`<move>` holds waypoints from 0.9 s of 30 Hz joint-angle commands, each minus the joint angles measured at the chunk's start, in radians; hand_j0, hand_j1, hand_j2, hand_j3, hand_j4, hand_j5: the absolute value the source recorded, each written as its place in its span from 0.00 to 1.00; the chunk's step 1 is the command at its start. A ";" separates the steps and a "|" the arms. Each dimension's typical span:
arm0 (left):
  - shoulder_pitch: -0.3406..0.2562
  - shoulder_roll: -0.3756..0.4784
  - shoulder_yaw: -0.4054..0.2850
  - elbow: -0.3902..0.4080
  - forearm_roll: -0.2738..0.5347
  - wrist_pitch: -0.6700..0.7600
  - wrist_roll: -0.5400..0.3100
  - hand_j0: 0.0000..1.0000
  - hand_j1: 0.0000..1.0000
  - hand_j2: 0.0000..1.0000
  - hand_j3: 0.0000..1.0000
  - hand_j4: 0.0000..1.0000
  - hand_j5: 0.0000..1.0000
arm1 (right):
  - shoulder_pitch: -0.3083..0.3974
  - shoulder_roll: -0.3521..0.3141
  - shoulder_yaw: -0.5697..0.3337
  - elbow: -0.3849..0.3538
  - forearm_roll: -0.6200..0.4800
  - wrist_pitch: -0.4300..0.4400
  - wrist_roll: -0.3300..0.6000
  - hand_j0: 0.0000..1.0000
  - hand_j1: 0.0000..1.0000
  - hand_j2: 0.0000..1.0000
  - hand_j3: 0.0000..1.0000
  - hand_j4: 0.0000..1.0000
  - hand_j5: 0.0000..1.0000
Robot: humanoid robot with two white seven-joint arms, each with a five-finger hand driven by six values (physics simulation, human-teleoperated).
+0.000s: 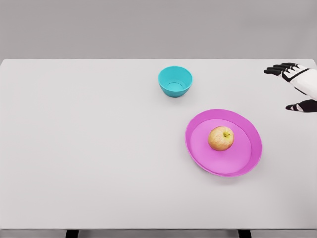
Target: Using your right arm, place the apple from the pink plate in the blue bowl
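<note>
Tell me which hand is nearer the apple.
Right. The right hand hovers beyond the pink plate's far right rim, fingers spread, up and right of the apple. The left hand is out of view.

The right hand (297, 84) is cut off by the picture's right edge, its arm out of frame. The table (89, 148) runs past both side edges, its 2 dark legs barely showing at the bottom.
</note>
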 commanded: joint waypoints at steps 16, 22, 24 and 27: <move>0.000 0.000 0.000 0.000 0.000 0.000 0.000 1.00 1.00 1.00 1.00 1.00 1.00 | -0.005 0.020 -0.004 -0.263 -0.016 0.001 0.427 1.00 1.00 1.00 1.00 1.00 1.00; 0.000 0.000 0.000 0.000 0.000 0.000 0.000 1.00 1.00 1.00 1.00 1.00 1.00 | -0.066 0.093 0.062 -0.271 -0.014 0.001 0.518 1.00 1.00 1.00 1.00 1.00 1.00; 0.000 0.000 0.000 0.000 0.000 0.000 0.000 1.00 1.00 1.00 1.00 1.00 1.00 | -0.095 0.106 0.102 -0.272 -0.014 0.001 0.534 1.00 1.00 1.00 1.00 1.00 1.00; 0.000 0.000 0.000 0.000 0.000 0.000 0.000 1.00 1.00 1.00 1.00 1.00 1.00 | -0.110 0.128 0.128 -0.271 -0.013 0.001 0.534 1.00 1.00 1.00 1.00 1.00 1.00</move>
